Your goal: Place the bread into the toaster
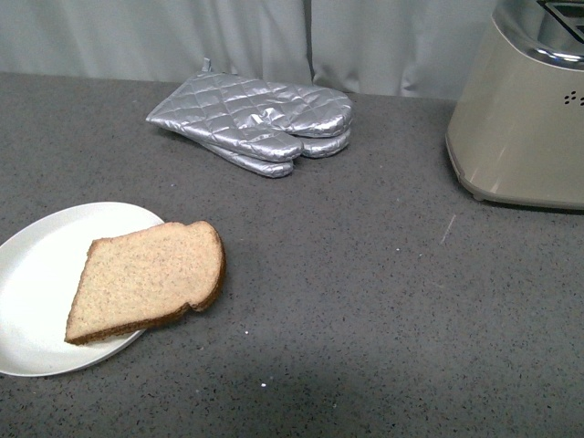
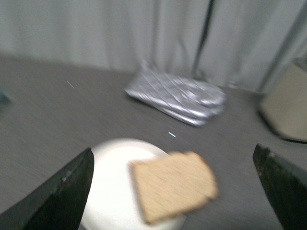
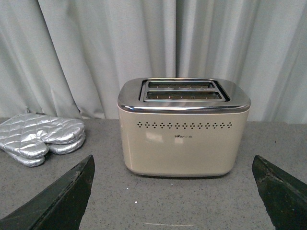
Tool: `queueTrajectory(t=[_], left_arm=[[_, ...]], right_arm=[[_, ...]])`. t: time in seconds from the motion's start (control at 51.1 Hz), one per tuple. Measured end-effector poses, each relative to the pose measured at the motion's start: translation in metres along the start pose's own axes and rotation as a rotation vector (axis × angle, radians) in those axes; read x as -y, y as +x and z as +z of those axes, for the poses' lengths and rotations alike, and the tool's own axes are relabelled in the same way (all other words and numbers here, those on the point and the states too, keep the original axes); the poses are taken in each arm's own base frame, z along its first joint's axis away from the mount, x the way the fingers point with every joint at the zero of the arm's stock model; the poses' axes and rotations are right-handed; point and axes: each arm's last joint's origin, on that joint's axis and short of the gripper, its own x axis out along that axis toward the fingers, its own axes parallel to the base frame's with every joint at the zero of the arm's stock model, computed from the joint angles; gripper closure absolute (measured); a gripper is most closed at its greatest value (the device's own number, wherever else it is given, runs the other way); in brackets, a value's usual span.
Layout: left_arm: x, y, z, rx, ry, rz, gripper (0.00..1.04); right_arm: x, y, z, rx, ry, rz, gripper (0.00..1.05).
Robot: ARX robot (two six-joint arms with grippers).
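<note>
Bread on plate, front left; mitts behind; toaster far right.

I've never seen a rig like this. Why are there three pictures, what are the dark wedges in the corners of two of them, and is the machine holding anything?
All three show one moment, seen by three cameras on a two-armed robot. The first looks forward from the robot's body, and neither arm shows in it. The other two come from cameras on the wrists. The dark wedges are the fingers of each arm's clamp, called a gripper. The left gripper looks towards the bread, in a blurred picture. The right gripper faces the toaster. Both are wide open and hold nothing. On the grey table the slice lies on a white plate, overhanging its edge. Silver oven mitts lie further back.
</note>
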Motion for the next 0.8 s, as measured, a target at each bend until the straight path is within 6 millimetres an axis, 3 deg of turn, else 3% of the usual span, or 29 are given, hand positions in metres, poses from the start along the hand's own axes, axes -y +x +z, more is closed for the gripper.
queueTrajectory(t=[0.039,0.137,0.215,0.352,0.489,0.626,0.802], left_arm=[[-0.001,0.005,-0.004,-0.140,-0.217,-0.052,0.07],[-0.004,0.021,-0.006,-0.236,-0.585,-0.026,0.07],[-0.007,0.037,0.000,-0.233,-0.703,-0.008,0.07],[-0.027,0.092,0.015,-0.235,-0.735,0.024,0.07],[-0.057,0.141,0.003,-0.327,-0.699,0.094,0.07],[-0.093,0.174,-0.012,-0.390,-0.652,0.172,0.07],[-0.129,0.199,-0.017,-0.410,-0.590,0.232,0.07]], right_arm=[[0.000,0.000,0.000,0.001,0.000,0.003,0.09],[0.000,0.000,0.000,0.001,0.000,0.002,0.09],[0.000,0.000,0.000,0.001,0.000,0.002,0.09],[0.000,0.000,0.000,0.001,0.000,0.003,0.09],[0.000,0.000,0.000,0.001,0.000,0.002,0.09],[0.000,0.000,0.000,0.001,0.000,0.003,0.09],[0.000,0.000,0.000,0.001,0.000,0.003,0.09]])
